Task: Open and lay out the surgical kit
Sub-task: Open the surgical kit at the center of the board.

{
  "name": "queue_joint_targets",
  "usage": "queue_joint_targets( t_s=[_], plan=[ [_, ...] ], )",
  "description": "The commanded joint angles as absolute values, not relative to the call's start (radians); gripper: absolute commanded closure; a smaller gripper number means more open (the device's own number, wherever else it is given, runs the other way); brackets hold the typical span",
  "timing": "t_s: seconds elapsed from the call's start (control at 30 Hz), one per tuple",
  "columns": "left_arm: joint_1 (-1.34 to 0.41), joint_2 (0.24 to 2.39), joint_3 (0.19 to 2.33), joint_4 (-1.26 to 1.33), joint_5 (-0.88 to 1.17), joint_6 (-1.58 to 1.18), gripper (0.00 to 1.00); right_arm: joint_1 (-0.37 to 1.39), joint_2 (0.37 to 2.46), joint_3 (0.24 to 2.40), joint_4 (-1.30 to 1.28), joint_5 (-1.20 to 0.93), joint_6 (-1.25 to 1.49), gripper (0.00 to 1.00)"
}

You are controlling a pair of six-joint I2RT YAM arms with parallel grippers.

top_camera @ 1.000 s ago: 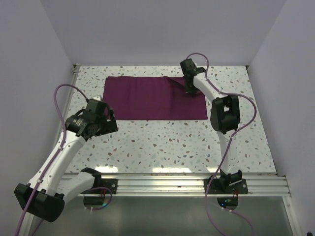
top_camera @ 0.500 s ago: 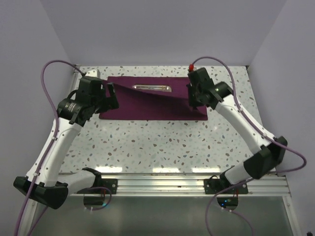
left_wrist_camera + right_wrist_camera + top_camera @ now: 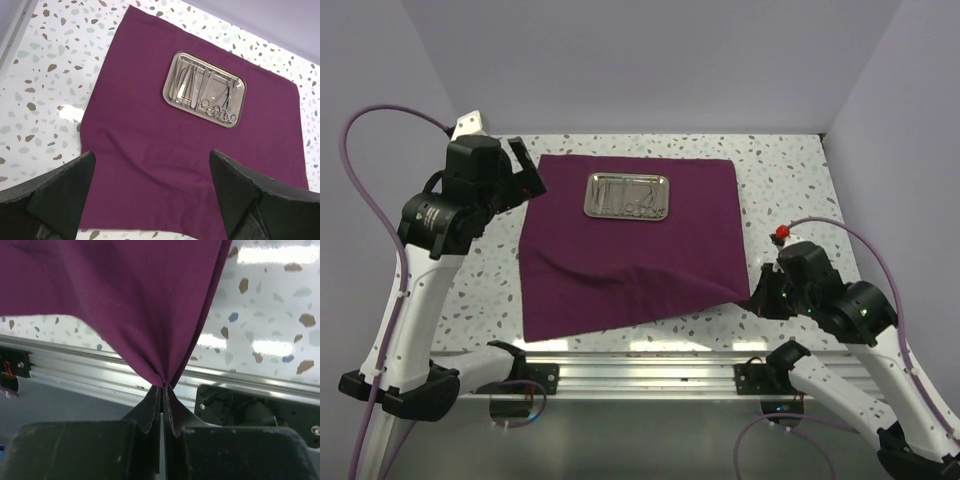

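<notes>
The surgical kit's maroon cloth lies spread over the speckled table, with its near-right corner lifted. My right gripper is shut on that corner; in the right wrist view the cloth fans out from the gripper. A shiny steel tray sits uncovered on the cloth's far half. It holds tweezers and ring-handled clamps. My left gripper hovers open above the cloth's far-left corner. In its own view the left gripper looks down on the cloth and tray with nothing between its fingers.
An aluminium rail runs along the table's near edge, just below the held corner. Enclosure walls close the left, back and right sides. Bare speckled tabletop shows right of the cloth and to the left of it.
My right gripper has pulled the cloth's corner from the far right towards the near right, unfolding the cloth and uncovering the tray. The left arm has swung up towards the far left, staying open.
</notes>
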State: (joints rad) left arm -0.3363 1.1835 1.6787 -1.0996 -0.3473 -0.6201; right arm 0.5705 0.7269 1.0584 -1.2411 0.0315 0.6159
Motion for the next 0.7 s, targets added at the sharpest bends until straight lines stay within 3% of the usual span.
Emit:
queue_joint_targets(
  t_s=[0.0,0.03,0.07,0.37,0.67],
  plan=[
    [-0.339,1.123,1.678,-1.160,-0.377,-0.710,0.00,0.571,0.671,1.031,-1.383,-0.029,0.678,1.00],
    [-0.339,1.112,1.671,-1.169,-0.379,-0.716,0.00,0.571,0.657,1.028,-1.411,-0.037,0.675,0.90],
    [-0.339,1.102,1.663,-1.176,-0.380,-0.727,0.00,0.569,0.638,1.023,-1.433,-0.040,0.670,0.03],
    [-0.341,1.072,1.488,-1.273,-0.322,-0.718,0.00,0.571,0.568,1.107,-1.525,-0.012,0.713,0.02],
    [-0.342,1.037,1.155,-1.154,-0.212,-0.698,0.00,0.571,0.797,1.172,-1.361,-0.008,0.637,0.02]
  ],
)
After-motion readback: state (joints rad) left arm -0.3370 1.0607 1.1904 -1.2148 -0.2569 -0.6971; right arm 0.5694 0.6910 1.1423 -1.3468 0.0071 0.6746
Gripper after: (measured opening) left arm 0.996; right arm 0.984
